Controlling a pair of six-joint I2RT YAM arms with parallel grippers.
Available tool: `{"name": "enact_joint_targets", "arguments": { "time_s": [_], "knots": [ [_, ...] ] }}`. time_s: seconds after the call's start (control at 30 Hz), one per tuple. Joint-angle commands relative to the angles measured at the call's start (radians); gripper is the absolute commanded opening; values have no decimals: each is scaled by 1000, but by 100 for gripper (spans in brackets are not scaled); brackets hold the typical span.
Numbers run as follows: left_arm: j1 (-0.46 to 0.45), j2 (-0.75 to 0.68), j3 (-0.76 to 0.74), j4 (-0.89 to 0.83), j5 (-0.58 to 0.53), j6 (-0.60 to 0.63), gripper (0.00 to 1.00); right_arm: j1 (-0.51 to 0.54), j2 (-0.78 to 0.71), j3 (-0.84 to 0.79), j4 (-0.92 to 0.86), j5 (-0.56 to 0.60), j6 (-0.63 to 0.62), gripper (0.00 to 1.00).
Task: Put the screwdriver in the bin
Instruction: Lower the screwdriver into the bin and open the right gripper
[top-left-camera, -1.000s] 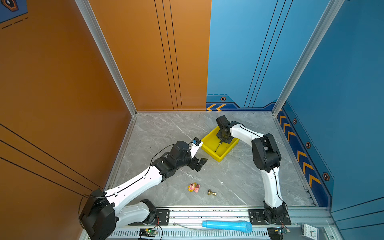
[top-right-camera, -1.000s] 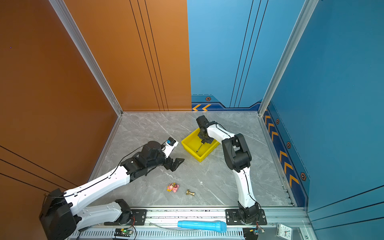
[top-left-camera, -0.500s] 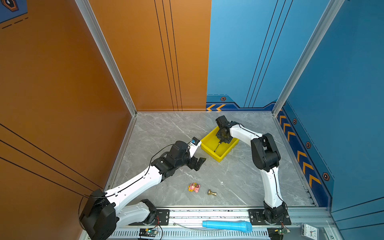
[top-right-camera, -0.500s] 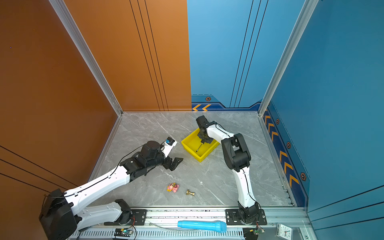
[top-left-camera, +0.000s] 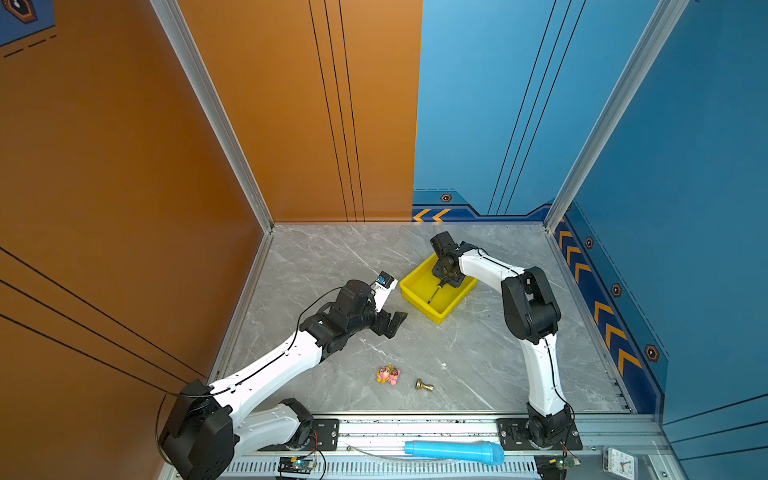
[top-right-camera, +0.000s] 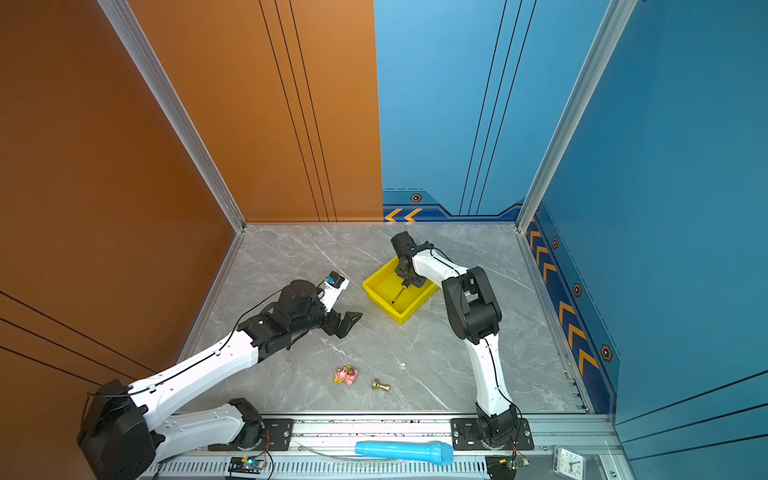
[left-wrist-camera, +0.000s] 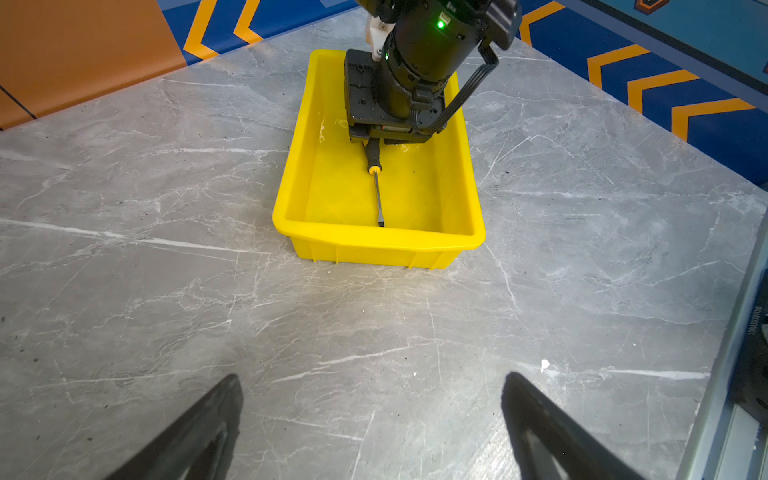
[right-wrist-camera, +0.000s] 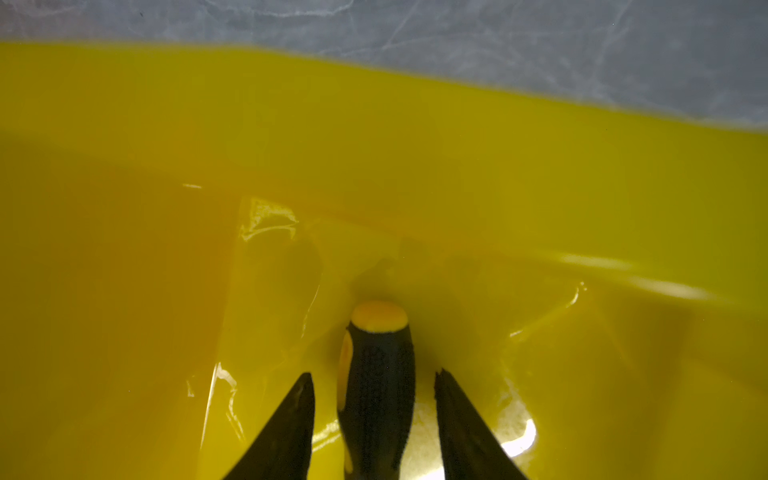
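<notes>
The yellow bin (top-left-camera: 419, 282) (top-right-camera: 379, 287) stands on the grey marble floor, right of centre in both top views. In it lies the screwdriver (left-wrist-camera: 377, 195) (top-left-camera: 435, 294), its black handle (right-wrist-camera: 380, 374) flat on the bin's bottom (right-wrist-camera: 374, 145). My right gripper (right-wrist-camera: 374, 374) (top-left-camera: 445, 282) reaches down into the bin, open, a finger on each side of the handle with a gap on both sides. My left gripper (left-wrist-camera: 372, 377) (top-left-camera: 395, 322) hovers open and empty over bare floor, just left of the bin (left-wrist-camera: 374, 249).
A pink and yellow toy (top-left-camera: 388, 375) and a small brass knob (top-left-camera: 424, 385) lie on the floor nearer the front rail. A blue cylinder (top-left-camera: 455, 452) and a small clock (top-left-camera: 619, 461) rest on the rail. Orange and blue walls close three sides.
My right gripper's fingers have parted and let go of the screwdriver handle, which now lies in the bin. The left arm has barely moved.
</notes>
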Motion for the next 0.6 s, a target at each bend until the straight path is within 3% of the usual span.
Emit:
{"name": "enact_joint_targets", "arguments": {
  "time_s": [0.0,0.37,0.57],
  "knots": [
    [11,-33,-16,-2,-5,2,98,11,-68,5,-12,50,-38,55],
    [13,-117,-67,-27,-23,-1,98,39,-272,-26,-33,137,-150,65],
    [15,-163,-96,-40,-40,-3,98,68,-416,-122,-40,189,-202,72]
  ]
}}
